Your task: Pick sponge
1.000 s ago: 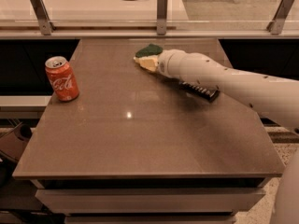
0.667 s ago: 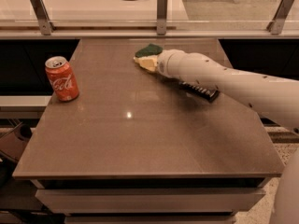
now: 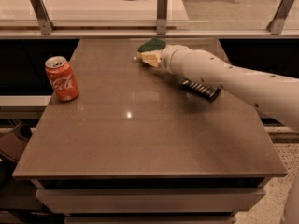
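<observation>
While can point(image 3: 61, 78) stands L on table point(image 3: 140, 139), claw point(image 3: 149, 59) is at sponge point(image 3: 152, 45), rear.

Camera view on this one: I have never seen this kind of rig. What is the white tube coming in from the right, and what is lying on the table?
The white tube is the single arm of a mobile robot. There is only this one camera view, and it looks down on a brown table from its near edge. At the arm's tip is the gripper, the white end part. It sits at the far middle of the table, right against the sponge, whose dark green top shows just behind it. The sponge is gripped. A red Coca-Cola can stands upright near the left edge. A flat black snack bar wrapper lies beneath the arm, partly hidden by it.
</observation>
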Available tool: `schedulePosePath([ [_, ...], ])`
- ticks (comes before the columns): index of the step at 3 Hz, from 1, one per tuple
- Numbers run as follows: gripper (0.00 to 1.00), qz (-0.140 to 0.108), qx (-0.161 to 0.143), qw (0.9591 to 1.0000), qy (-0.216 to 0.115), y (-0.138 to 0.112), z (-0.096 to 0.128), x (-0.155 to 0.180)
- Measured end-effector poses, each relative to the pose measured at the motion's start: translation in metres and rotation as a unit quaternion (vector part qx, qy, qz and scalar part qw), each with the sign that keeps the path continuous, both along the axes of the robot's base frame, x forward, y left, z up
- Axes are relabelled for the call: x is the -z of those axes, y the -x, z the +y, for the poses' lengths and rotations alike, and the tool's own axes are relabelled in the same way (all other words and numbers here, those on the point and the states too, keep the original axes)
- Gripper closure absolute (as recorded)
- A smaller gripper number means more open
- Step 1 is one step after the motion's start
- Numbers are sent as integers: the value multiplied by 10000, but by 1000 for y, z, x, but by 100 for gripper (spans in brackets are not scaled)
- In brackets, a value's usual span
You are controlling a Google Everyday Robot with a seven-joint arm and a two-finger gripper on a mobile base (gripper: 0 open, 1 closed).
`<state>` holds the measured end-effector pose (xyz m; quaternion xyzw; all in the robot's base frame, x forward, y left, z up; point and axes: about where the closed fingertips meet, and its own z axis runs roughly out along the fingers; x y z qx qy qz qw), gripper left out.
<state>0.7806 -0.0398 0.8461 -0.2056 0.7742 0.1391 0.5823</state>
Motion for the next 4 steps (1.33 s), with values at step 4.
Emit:
schedulePosePath([
  [4, 100, -562, -189, 9968, 533, -3, -64, -87],
])
